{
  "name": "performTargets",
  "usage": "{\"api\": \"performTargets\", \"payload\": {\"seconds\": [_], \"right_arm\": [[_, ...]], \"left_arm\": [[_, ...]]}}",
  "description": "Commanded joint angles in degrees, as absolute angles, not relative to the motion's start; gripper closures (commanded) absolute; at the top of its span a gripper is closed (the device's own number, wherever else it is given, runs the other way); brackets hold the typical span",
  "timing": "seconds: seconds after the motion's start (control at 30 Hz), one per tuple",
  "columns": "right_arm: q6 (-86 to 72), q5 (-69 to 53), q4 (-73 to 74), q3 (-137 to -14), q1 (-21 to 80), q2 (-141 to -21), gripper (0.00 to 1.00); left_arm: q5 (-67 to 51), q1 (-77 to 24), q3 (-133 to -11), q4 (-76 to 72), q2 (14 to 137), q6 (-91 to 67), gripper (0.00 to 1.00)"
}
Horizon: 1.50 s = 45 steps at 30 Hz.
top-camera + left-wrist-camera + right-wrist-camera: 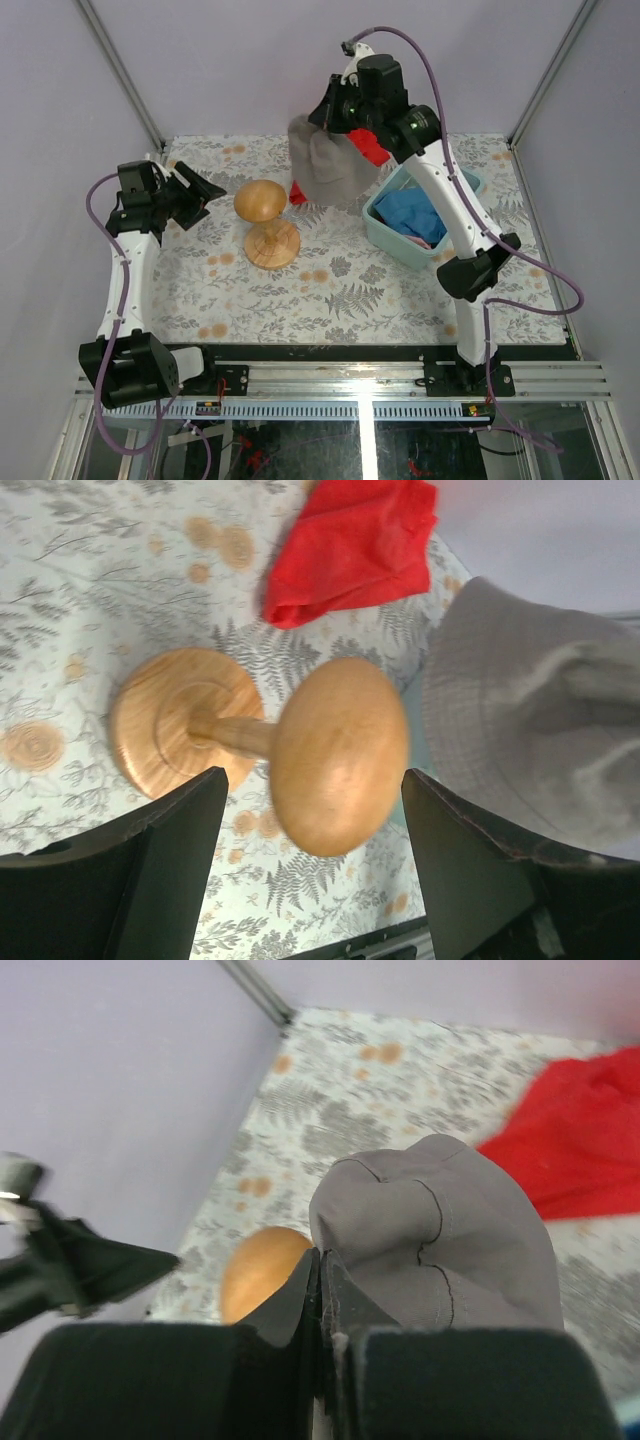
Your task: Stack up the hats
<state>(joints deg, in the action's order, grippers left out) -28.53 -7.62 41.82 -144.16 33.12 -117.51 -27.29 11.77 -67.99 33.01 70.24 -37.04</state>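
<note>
- Overhead camera: I have my right gripper (335, 118) raised over the far side of the table (400, 300). It is pinched on the grey hat (325, 165), which hangs clear of the surface. A blue hat (410, 210) lies in the teal basket (385, 235) to the right. My left gripper (205, 190) sits near the wooden stand (265, 215).
- Left wrist camera: the jaws stand wide apart and hold nothing, with the stand's round top between them. A red cloth (350, 545) lies flat beyond it, and the grey hat fills the right side.
- Right wrist camera: the jaws are closed tight on a fold of the grey hat, with the stand's top showing just to their left.
</note>
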Motion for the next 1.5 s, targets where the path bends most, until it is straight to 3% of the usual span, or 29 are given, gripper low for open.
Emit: {"api": "performTargets", "payload": {"seconds": [0.0, 0.3, 0.5, 0.87, 1.4, 1.47], "right_arm": [[-33.2, -11.0, 27.9, -145.5, 35.8, -115.6, 1.0], [-39.2, -13.4, 21.9, -146.9, 40.0, -119.4, 1.0], [-37.7, -12.4, 18.9, -147.1, 43.6, -121.6, 1.0], [-37.0, -11.5, 18.7, -147.2, 46.5, -125.6, 1.0], [-27.7, -9.7, 16.0, -118.3, 48.0, -113.1, 1.0], [-27.0, -10.7, 15.8, -116.9, 47.9, -112.2, 0.91]], "left_arm": [[-24.8, 13.7, -63.5, 32.9, 68.1, -36.0, 0.3], [-19.5, 16.7, -62.4, 35.9, 66.7, -34.0, 0.28], [-24.2, 22.6, -60.0, 34.9, 66.3, -34.2, 0.28], [-25.8, 23.4, -57.4, 32.9, 66.1, -34.6, 0.27], [-28.4, 23.7, -55.3, 30.1, 66.9, -35.9, 0.27], [-28.8, 23.8, -54.9, 29.6, 66.9, -36.2, 0.27]]}}
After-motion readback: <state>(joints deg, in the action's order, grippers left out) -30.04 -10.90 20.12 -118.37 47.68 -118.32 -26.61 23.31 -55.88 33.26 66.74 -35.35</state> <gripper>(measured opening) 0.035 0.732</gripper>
